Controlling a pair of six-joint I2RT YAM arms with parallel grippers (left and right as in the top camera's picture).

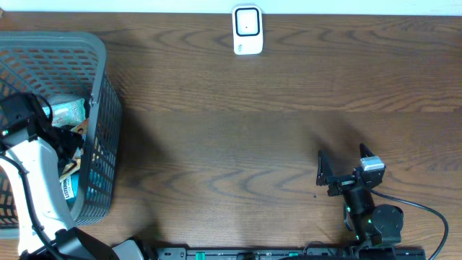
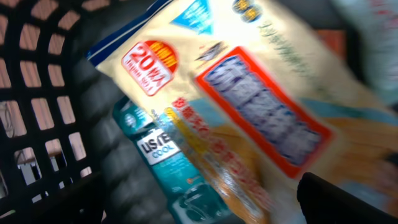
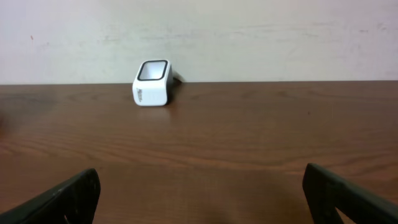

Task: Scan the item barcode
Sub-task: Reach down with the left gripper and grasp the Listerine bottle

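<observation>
Nearest the left wrist camera lies a cream plastic packet with a red-orange panel (image 2: 261, 118). It overlaps a teal mouthwash bottle (image 2: 165, 165), and both sit inside the grey mesh plastic basket (image 1: 101, 87). The left gripper (image 1: 68, 141) hovers over them, jaws wide and empty; the right gripper (image 1: 345, 165) is likewise wide and empty. Best to pinch the packet's free edge and lift it clear of the bottle, leaving the barcode uncovered for the white box-shaped scanner (image 1: 247, 30) — one scanner, one basket, at least three items I can make out.

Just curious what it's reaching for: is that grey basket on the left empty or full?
Not empty. The basket holds packets: the left wrist view shows a yellow bag lying over a teal Listerine pack.
</observation>
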